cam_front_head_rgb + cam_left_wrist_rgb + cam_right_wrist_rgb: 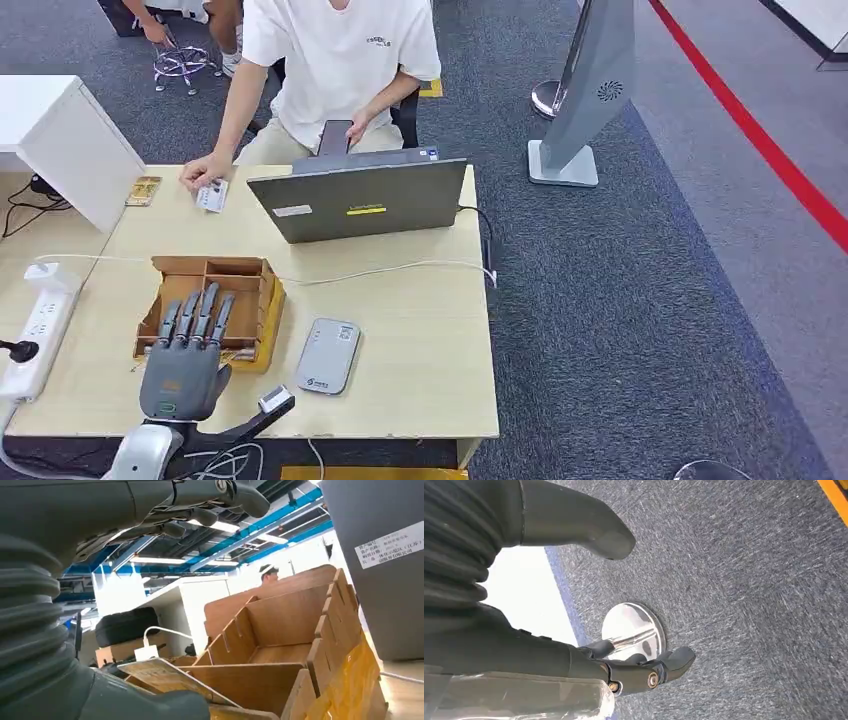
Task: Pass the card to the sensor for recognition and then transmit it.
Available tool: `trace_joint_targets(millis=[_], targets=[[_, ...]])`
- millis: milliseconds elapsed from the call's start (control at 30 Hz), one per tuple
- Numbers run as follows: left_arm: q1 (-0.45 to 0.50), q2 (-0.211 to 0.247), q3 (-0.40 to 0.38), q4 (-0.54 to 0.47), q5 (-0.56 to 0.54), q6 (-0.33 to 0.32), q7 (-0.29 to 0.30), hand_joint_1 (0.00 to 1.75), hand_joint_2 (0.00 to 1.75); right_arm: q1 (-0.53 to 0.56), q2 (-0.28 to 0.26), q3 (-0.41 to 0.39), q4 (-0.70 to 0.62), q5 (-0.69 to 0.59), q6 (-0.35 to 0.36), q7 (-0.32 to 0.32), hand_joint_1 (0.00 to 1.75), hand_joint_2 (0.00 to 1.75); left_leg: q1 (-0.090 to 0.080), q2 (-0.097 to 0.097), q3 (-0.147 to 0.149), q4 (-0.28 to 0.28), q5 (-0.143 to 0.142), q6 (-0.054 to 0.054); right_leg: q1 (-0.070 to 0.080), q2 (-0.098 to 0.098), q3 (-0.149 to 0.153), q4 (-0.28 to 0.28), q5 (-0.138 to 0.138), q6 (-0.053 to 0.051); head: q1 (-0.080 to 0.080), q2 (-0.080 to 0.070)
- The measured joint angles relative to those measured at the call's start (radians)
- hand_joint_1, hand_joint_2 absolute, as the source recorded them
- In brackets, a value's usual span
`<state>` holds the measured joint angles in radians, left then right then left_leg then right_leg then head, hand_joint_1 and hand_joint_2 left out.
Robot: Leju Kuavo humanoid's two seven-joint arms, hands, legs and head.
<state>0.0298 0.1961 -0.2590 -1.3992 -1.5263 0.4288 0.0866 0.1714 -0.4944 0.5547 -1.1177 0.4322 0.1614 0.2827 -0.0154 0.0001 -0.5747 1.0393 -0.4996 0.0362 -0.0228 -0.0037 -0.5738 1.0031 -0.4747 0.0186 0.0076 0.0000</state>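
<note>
L hand (187,352) over wooden organizer (245,272), fingers extended, holding nothing. Card reader (328,355) beside organizer. R hand (574,595) empty, fingers apart.

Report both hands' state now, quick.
Left hand: open, fingers spread over the cardboard organizer, holding nothing.
Right hand: hanging over the carpet, holding nothing visible; open.

My left hand (185,350) is grey with darker fingers (205,310); behind it sit a ribbed grey cover (30,615) and a silver forearm (140,452).
</note>
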Motion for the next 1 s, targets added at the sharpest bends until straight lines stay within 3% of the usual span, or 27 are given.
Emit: trace_joint_targets(millis=[1000], targets=[[-0.009,-0.008,0.008,0.017,0.000,-0.007,0.007,0.00,1.75,-0.009,0.000,0.013,0.005,0.010,0.003,-0.006,0.00,1.75,0.000,0.000,0.000,0.000,0.000,0.000,0.000,0.000,0.000,0.000,0.000,0.000,0.000,0.000]])
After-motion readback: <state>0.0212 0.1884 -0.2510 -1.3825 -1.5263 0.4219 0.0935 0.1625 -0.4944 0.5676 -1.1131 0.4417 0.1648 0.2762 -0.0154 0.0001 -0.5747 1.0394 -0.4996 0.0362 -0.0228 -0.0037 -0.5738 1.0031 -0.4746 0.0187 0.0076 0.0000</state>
